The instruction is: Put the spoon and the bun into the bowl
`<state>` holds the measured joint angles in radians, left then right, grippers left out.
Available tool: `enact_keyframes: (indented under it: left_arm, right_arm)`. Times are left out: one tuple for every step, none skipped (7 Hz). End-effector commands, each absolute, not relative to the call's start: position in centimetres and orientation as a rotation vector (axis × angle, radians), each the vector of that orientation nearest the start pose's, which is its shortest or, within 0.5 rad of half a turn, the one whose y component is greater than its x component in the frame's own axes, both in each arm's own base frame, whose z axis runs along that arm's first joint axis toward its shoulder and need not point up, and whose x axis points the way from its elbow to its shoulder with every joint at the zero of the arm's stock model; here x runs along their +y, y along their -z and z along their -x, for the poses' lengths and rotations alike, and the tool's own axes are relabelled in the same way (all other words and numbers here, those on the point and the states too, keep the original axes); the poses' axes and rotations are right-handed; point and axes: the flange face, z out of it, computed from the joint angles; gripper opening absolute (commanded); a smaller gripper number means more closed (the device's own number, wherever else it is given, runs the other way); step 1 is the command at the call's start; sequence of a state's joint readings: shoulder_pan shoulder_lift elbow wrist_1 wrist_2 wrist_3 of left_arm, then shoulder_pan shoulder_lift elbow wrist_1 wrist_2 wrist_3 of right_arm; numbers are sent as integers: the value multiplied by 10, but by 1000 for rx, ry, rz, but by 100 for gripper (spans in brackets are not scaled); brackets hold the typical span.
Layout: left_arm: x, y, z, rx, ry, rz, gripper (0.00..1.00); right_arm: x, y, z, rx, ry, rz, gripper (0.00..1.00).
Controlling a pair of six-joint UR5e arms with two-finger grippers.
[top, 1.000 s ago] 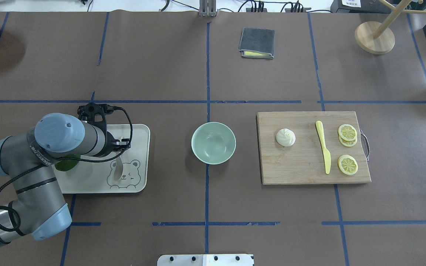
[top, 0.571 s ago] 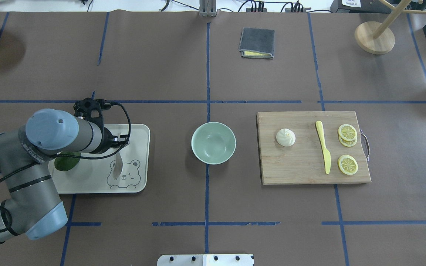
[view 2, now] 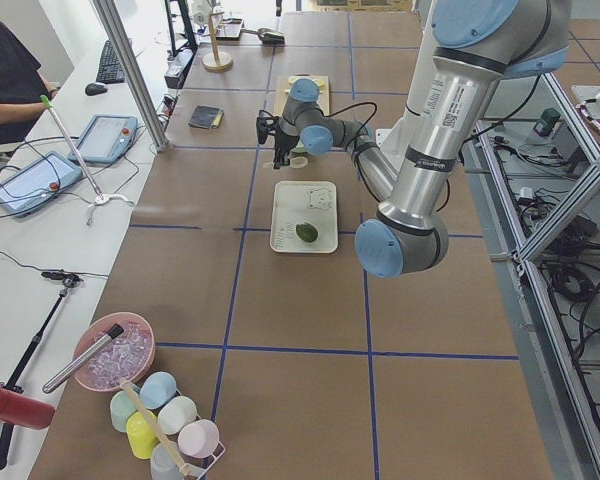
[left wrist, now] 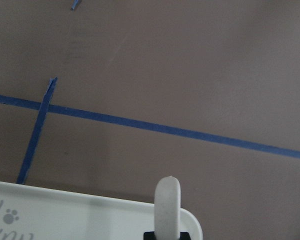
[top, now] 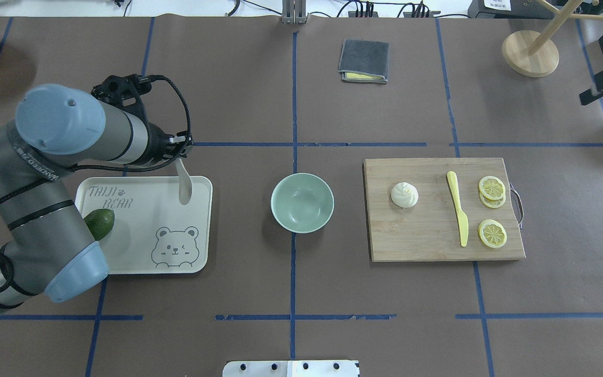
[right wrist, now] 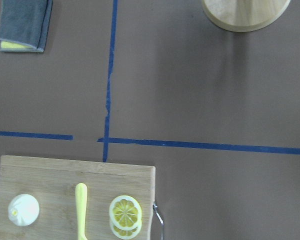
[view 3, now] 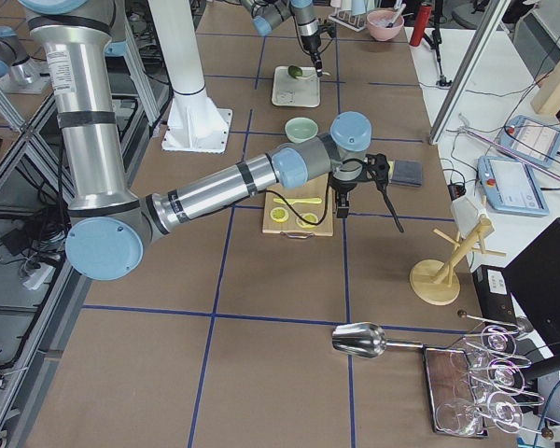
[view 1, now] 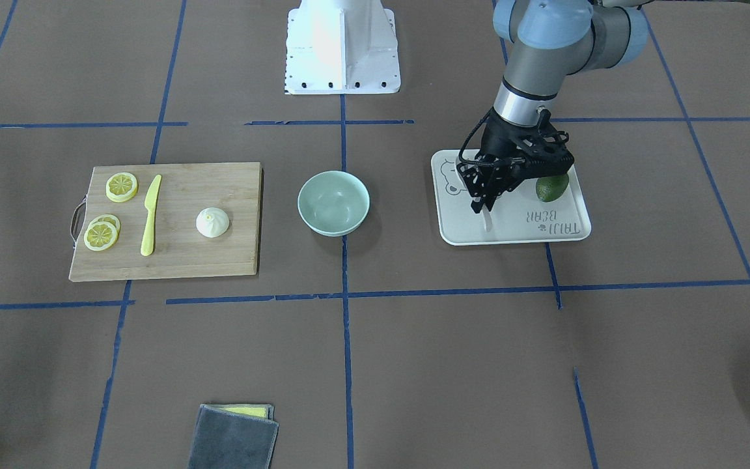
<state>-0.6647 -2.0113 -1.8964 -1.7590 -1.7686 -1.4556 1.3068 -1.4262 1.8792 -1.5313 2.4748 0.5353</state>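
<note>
Seen from overhead, the left gripper (top: 178, 155) is pinching the handle of the pale plastic spoon (top: 182, 189), its fingers clamped on it. The spoon is hanging scoop-down above the far right corner of the white bear-print tray (top: 139, 246), where an avocado (top: 99, 223) is lying on the left side. The mint-green bowl (top: 302, 202) is sitting empty at the table's centre. Further right, the white bun (top: 404, 195) is resting on a wooden cutting board (top: 427, 235), beside a yellow knife (top: 457, 214) and lemon slices (top: 492, 233). The right gripper (view 3: 341, 210) is hovering beyond the board; its fingers are apart.
</note>
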Motion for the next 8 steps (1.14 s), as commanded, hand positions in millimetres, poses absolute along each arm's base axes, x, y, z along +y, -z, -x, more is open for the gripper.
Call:
enact_keyframes:
  left_arm:
    - [-475,-211,-441,1006,567,-103,0]
    - [-474,-204,-466,1013,614,-58,0]
    - [-471,-189,-485,1023,621,-35,0]
    - [-462,-182,-494,1036,626,-16,0]
    - [-451,-175,-508,1043,622,5,0]
    - [-443,-164,-517,1060,630,27,0]
    - [-430,-162,-535,1056,643,31,0]
    - [-425,-159,-550,1073,650,-2,0]
  right_arm:
    - [-514,-393,160,-985,-51,-88,100]
    - [-504,-385,195,-983,-82,-105,100]
    - [-492,-380,232,-987,-104,-114,100]
    - [-478,-377,266,-974,-118,-126,100]
    - [-466,-370,292,-965,-108,-133,100]
    - [-456,-367,316,-948,-85,-156,100]
    - [-446,-362,343,-940,-82,-159,100]
    - [-442,-351,365,-938,-70,-178,100]
